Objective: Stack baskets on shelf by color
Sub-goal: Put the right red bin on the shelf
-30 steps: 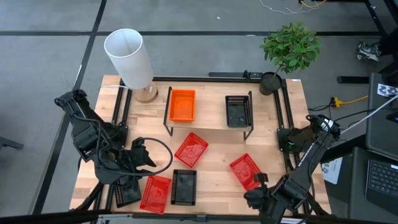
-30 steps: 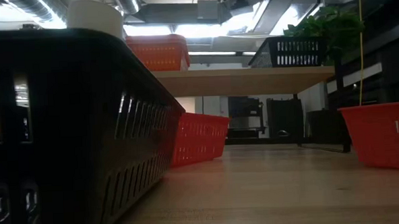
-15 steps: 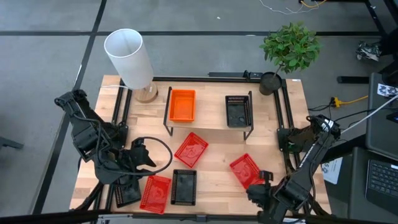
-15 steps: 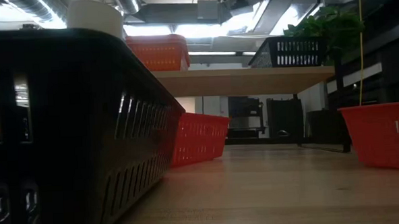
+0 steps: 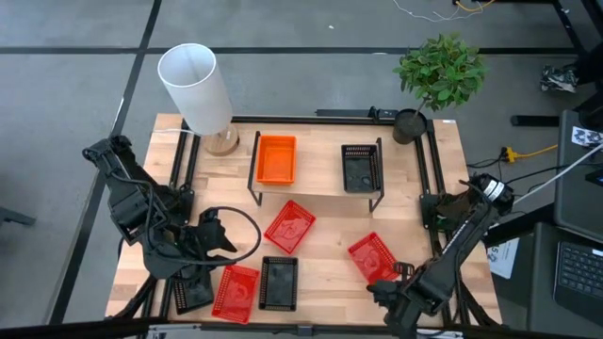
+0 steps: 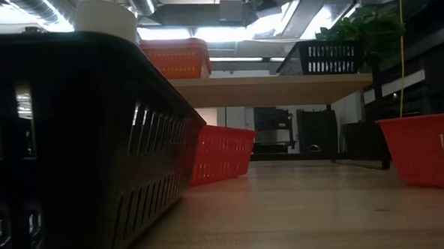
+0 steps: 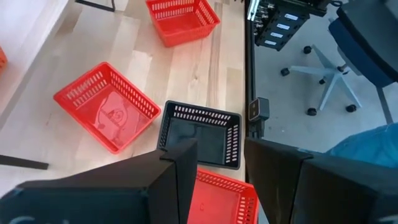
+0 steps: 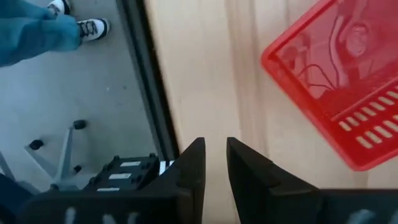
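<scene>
light wooden tabletop (image 5: 325, 268) on grey tiled floor (image 5: 311, 85)

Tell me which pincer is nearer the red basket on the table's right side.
Right. The right pincer sits just off the near corner of that red basket. The left pincer is across the table, by the other red and black baskets.

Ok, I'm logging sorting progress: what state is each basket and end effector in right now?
orange basket: upright on the shelf
rear black basket: upright on the shelf
middle red basket: on the tabletop, unstacked
right red basket: on the tabletop, unstacked
front red basket: on the tabletop, unstacked
front black basket: on the tabletop, unstacked
left end effector: open, empty
right end effector: narrowly open, empty
</scene>
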Controlling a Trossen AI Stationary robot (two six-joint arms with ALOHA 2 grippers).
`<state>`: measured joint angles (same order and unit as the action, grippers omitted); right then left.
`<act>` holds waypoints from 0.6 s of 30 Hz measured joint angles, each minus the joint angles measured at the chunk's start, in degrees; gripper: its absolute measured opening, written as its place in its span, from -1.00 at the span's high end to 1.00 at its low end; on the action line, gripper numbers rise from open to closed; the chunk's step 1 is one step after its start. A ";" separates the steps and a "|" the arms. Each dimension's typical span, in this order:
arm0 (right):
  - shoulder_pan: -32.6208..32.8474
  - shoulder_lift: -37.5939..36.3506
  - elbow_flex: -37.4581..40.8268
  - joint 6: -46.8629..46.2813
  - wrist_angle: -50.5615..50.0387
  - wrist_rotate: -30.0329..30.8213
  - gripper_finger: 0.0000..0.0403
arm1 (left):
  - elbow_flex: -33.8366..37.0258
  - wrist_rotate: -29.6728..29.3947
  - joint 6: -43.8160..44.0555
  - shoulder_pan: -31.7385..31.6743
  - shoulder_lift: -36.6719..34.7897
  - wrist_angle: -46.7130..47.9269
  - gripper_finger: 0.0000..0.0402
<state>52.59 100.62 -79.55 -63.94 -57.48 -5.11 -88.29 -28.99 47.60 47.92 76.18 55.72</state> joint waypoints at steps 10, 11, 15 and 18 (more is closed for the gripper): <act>-1.81 -0.02 1.21 8.82 3.78 3.75 0.68 | 0.02 -0.42 0.02 0.00 0.00 0.00 0.38; -1.81 -0.02 1.21 10.00 4.50 4.37 0.68 | 0.02 -0.42 0.00 0.00 0.00 0.00 0.38; -1.76 -0.02 1.21 13.39 6.04 9.99 0.68 | 0.02 -0.42 0.02 0.00 -0.02 0.00 0.38; -2.19 -0.02 1.19 8.38 5.64 7.97 0.68 | 0.02 -0.42 0.02 -0.01 0.00 0.00 0.38</act>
<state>50.40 100.60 -78.37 -55.57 -51.85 2.86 -88.27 -29.41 47.62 47.91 76.18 55.72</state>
